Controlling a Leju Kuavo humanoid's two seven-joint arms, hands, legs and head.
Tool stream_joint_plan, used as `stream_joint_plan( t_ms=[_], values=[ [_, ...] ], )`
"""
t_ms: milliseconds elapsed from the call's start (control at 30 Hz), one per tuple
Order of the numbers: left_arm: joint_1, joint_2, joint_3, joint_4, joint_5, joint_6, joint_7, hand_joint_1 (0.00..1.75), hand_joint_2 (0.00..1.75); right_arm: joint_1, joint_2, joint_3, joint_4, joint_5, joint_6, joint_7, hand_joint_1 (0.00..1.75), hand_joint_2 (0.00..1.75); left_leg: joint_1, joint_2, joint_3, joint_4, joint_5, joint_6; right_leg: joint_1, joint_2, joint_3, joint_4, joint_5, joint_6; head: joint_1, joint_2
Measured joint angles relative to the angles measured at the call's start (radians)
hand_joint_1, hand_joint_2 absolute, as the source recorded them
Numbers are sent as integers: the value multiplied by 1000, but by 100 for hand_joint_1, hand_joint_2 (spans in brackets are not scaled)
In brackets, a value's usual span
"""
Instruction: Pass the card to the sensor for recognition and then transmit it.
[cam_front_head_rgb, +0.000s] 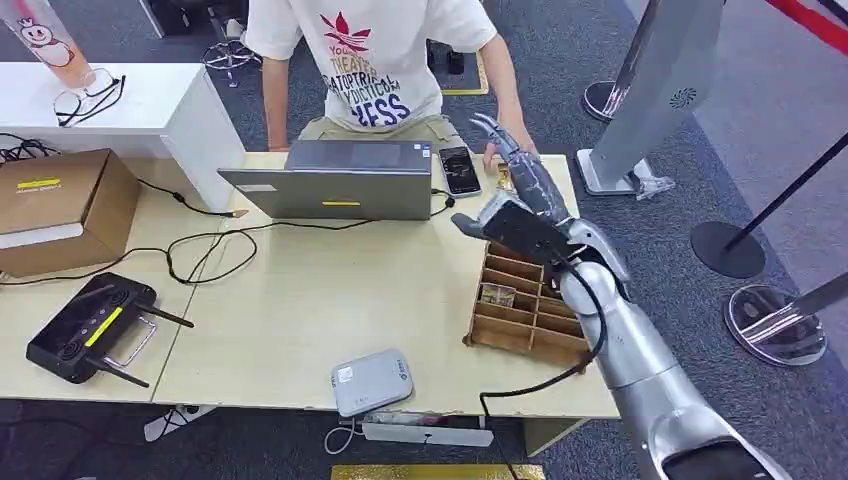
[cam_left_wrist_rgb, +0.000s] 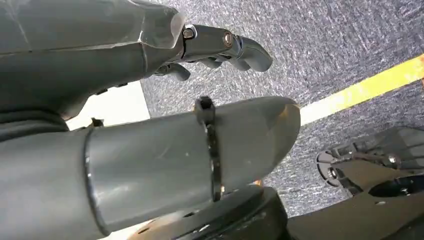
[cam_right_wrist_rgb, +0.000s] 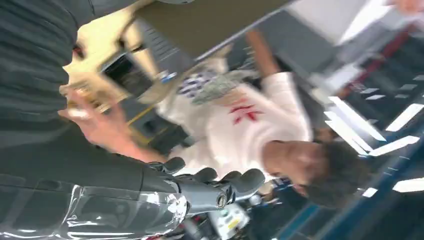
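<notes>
One silver right hand (cam_front_head_rgb: 515, 180), fingers spread, empty, above slotted wooden organizer (cam_front_head_rgb: 525, 305); left hand (cam_left_wrist_rgb: 220, 47) open.

The table (cam_front_head_rgb: 300, 300) has a pale, matt, wood-look top. The tray (cam_front_head_rgb: 525, 305) is unfinished brown wood with thin dividers. The laptop (cam_front_head_rgb: 335, 180) has a smooth, matt grey metal-look shell. The box (cam_front_head_rgb: 60, 205) is matt brown cardboard. The right arm (cam_front_head_rgb: 640, 350) is smooth, semi-gloss silver; the right hand (cam_front_head_rgb: 520, 195) is darker grey. The carpet (cam_left_wrist_rgb: 325, 45) is rough grey pile. The person's shirt (cam_front_head_rgb: 375, 60) is white cloth.
</notes>
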Motion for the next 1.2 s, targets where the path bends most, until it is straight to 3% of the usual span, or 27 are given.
stream_joint_plan(
  t_ms=[200, 400, 667, 867, 900, 1200],
  values=[
    [7, 1, -1, 0, 10, 3, -11, 0, 0, 83, 7, -27, -168, -233, 129, -63, 0, 175, 0, 0, 0, 0, 0, 0, 0, 0, 0, 0, 0, 0, 0, 0],
    [16, 1, -2, 0, 23, 10, -13, 0, 0, 155, 16, -47, -289, -334, 195, -74, 0, 175, 0, 0, 0, 0, 0, 0, 0, 0, 0, 0, 0, 0, 0, 0],
    [26, 2, -1, 0, 37, 19, -16, 0, 0, 272, 34, -64, -360, -414, 211, -81, 0, 175, 0, 0, 0, 0, 0, 0, 0, 0, 0, 0, 0, 0, 0, 0],
    [35, 1, -1, 0, 38, 19, -16, 0, 0, 397, 63, -82, -368, -465, 216, -52, 0, 175, 0, 0, 0, 0, -1, 0, 0, 0, 0, 0, -1, 1, 0, 0],
    [36, 2, -1, 0, 38, 19, -16, 0, 0, 417, 70, -83, -367, -481, 226, -34, 0, 0, 0, 0, 0, 0, -1, 0, 0, 0, 0, 0, -1, 1, 0, 0],
    [46, 5, -1, 0, 44, 1, -22, 0, 0, 535, 131, -92, -328, -496, 252, 12, 0, 0, 0, 0, 0, -1, -1, 0, 0, 0, 0, 0, -1, 1, 0, 0]
  ],
)
